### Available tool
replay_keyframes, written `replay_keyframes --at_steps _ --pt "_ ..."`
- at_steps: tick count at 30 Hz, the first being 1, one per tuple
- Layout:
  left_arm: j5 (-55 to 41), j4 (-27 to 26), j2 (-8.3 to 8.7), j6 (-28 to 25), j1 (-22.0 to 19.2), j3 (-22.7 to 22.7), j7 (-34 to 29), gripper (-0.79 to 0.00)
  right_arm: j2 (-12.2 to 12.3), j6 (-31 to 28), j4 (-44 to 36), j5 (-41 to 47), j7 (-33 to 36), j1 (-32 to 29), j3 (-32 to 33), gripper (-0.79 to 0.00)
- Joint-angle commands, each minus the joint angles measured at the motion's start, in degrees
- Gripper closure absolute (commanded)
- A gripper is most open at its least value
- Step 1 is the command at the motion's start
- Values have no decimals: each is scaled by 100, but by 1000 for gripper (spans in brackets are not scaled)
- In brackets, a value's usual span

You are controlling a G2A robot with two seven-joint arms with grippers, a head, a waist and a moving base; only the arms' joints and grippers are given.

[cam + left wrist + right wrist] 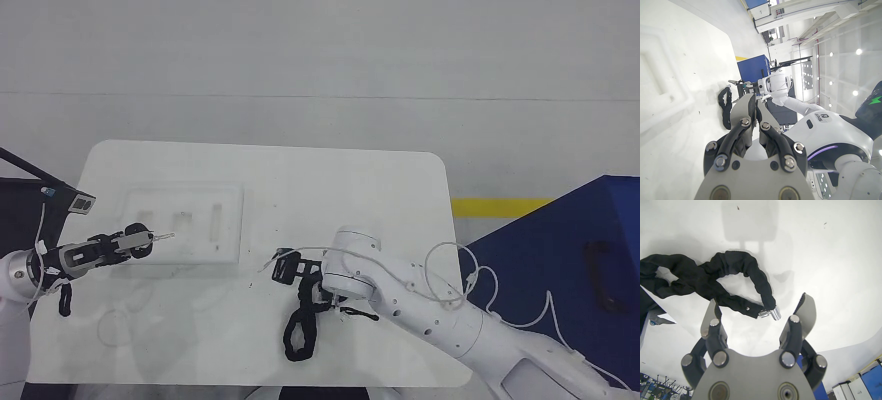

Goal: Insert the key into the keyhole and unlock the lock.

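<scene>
White tabletop (350, 190), grey floor (320, 60) beyond. One foam tray (185, 188), one chain lock (742, 258), one key (163, 236) pinched by left claw (753, 96); right claw (759, 300) spread wide.

Looks along the left gripper (754, 96), fingers (740, 110) pressed shut tip to tip above a white counter (687, 151). Finds a black fabric-sleeved chain lock (724, 106) lying just beyond them, silver end (728, 87) close to the right gripper (734, 90), fingers spread wide. Catches a white foam tray (683, 94) with a rectangular recess, apart from the lock.
</scene>
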Motion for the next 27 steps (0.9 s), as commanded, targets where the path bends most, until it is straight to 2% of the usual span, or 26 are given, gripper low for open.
replay_keyframes --at_steps 1,3,27 --pt "0 0 0 0 0 0 0 0 -22 19 73 -36 8 8 -30 -446" --pt "0 0 0 0 0 0 0 0 -42 36 149 -33 -24 24 -20 -391" --pt "0 0 0 0 0 0 0 0 -399 117 884 -217 27 223 -303 -369"
